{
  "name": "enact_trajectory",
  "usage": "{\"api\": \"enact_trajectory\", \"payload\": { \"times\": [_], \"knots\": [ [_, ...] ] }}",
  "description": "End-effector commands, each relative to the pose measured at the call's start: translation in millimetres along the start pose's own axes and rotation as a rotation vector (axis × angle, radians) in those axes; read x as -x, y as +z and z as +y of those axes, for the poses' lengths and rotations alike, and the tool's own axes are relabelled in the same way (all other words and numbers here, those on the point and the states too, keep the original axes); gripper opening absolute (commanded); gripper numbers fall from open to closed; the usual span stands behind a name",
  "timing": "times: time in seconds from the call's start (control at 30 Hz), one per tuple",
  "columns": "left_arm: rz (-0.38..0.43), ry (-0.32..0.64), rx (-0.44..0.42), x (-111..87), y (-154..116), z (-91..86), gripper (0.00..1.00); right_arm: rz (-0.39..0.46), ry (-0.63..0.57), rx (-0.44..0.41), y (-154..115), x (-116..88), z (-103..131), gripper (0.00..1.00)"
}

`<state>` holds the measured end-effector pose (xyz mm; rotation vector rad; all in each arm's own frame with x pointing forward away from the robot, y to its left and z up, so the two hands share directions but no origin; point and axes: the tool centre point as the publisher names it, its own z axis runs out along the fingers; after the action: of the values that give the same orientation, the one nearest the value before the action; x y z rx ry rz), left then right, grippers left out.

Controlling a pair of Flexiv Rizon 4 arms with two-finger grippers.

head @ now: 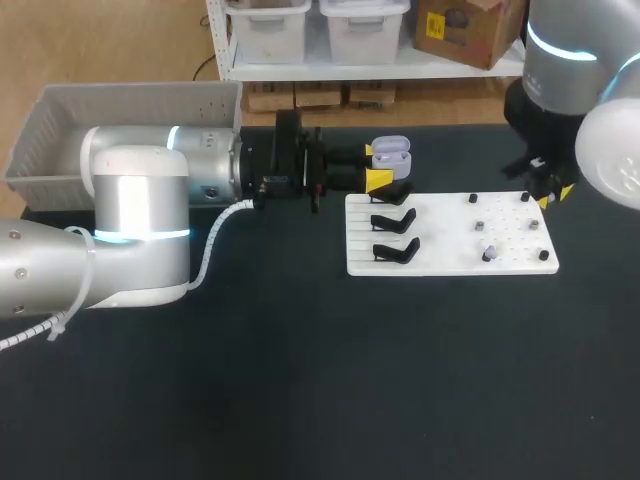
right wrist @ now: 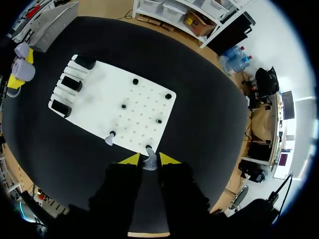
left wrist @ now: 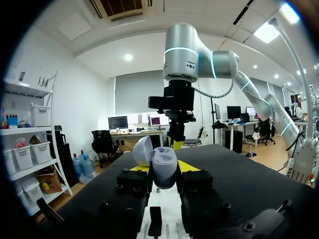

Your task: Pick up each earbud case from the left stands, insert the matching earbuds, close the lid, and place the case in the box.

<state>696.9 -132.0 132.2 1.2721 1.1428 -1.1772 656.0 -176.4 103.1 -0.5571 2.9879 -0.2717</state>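
On the black tabletop (head: 250, 380), the left tool (head: 377, 166) pinches the open case (left wrist: 163, 169) at the stand end of the white board (head: 450, 235). The right tool (head: 553, 192) apparently pinches an earbud (right wrist: 149, 163) at its opposite edge. Next: seat earbud in case.

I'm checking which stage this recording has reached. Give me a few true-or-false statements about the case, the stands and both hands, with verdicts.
1. The left hand holds a case. True.
2. The case's lid is closed. False: it stands open.
3. A case sits on one of the black stands. False: all three stands are empty.
4. The right hand hangs over the box. False: it is above the right end of the white board, and the box is at the far left, behind the left arm.
5. An earbud sits on the board. True.
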Motion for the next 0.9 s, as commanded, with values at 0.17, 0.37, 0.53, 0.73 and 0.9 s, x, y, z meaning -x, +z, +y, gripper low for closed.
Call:
{"api": "enact_trajectory", "payload": {
  "times": [0.17, 0.37, 0.53, 0.73, 0.9],
  "knots": [
    [-0.002, 0.003, 0.005, -0.3, -0.3, -1.4, 0.00, -0.001, 0.013, -0.003, -1.0, -1.4, 4.9, 0.00],
    [0.004, 0.022, -0.026, -6.0, 7.7, -12.2, 0.00, -0.015, 0.140, 0.012, -12.0, -2.1, 21.9, 0.00],
    [-0.020, 0.020, -0.037, -8.7, 12.0, -24.2, 0.00, -0.014, 0.215, 0.060, -26.0, -7.1, 38.4, 0.00],
    [-0.046, 0.012, -0.051, -10.6, 15.5, -34.6, 0.00, -0.007, 0.292, 0.073, -38.8, -7.4, 55.6, 0.00],
    [-0.045, 0.012, -0.066, -12.1, 14.6, -37.6, 0.00, 0.008, 0.353, 0.052, -45.5, -5.8, 61.9, 0.00]
  ]
}}
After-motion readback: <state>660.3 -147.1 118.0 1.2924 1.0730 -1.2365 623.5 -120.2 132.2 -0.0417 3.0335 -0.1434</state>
